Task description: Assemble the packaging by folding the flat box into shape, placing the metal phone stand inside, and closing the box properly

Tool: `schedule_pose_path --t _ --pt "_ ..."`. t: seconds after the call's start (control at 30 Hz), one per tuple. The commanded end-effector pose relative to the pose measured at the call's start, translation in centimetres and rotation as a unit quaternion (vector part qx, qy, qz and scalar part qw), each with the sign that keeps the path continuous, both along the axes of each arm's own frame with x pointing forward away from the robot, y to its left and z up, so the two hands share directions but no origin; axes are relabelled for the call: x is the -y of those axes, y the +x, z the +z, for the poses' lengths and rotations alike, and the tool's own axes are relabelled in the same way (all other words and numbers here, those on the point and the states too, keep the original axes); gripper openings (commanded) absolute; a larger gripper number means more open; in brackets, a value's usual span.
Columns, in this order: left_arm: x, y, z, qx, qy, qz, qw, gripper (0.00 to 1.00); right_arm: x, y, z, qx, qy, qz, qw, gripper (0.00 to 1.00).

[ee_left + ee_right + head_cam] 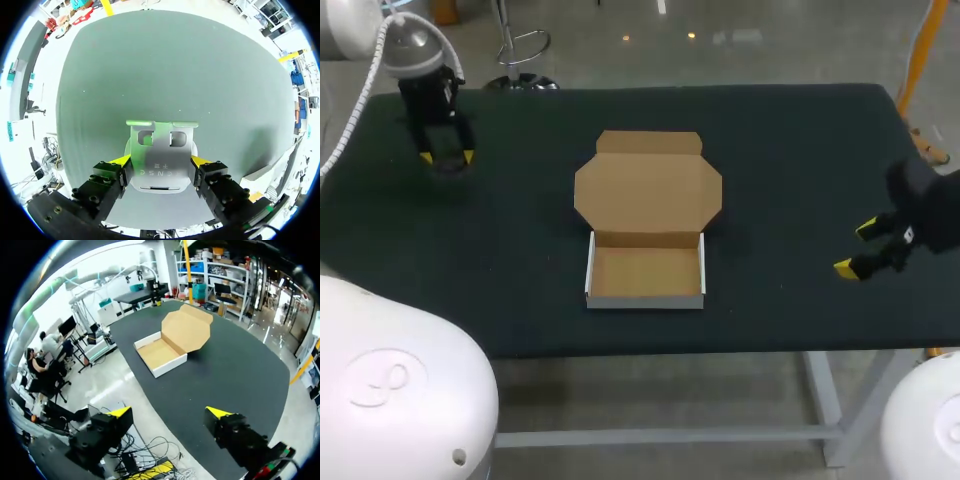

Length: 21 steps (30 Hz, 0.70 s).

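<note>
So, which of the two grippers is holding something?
The left gripper, shut on the metal stand from both sides; the right gripper is open and empty.

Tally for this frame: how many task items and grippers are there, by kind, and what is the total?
cardboard box: 1, folded up, lid open, nothing inside
metal phone stand: 1, held between the left gripper's fingers
grippers: 2, left gripper and right gripper, the right one open and holding nothing
Total: 4
</note>
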<state>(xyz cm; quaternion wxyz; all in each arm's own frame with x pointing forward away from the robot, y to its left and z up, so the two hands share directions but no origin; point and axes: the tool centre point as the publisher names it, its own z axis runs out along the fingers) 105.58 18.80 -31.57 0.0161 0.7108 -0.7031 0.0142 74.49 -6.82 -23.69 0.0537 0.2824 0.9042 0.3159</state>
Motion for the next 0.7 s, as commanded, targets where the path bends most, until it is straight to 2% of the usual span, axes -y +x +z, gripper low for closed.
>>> schedule_pose_path --t 0.03,0.3,0.43,0.5,0.7 --pt "0.9 -3.8 1.4 0.062 0.014 -0.001 0.998 0.00 0.0 0.8 -0.5 -0.012 0.009 0.064 0.998 1.00" --pt "2.1 -6.2 2.4 0.066 0.019 -0.011 0.998 0.00 -0.8 0.8 -1.7 -0.009 0.005 0.098 0.995 1.00" --pt "2.6 -7.0 2.9 0.068 0.019 -0.016 0.997 0.00 -1.3 0.9 -2.5 -0.005 -0.011 0.114 0.993 1.00" --pt "2.9 -7.4 3.1 0.068 0.020 -0.017 0.997 0.00 -1.7 0.9 -2.9 -0.021 -0.025 0.116 0.993 1.00" --pt "3.8 -8.4 3.6 0.069 0.025 -0.021 0.997 0.00 -1.7 0.9 -2.9 -0.021 -0.025 0.116 0.993 1.00"
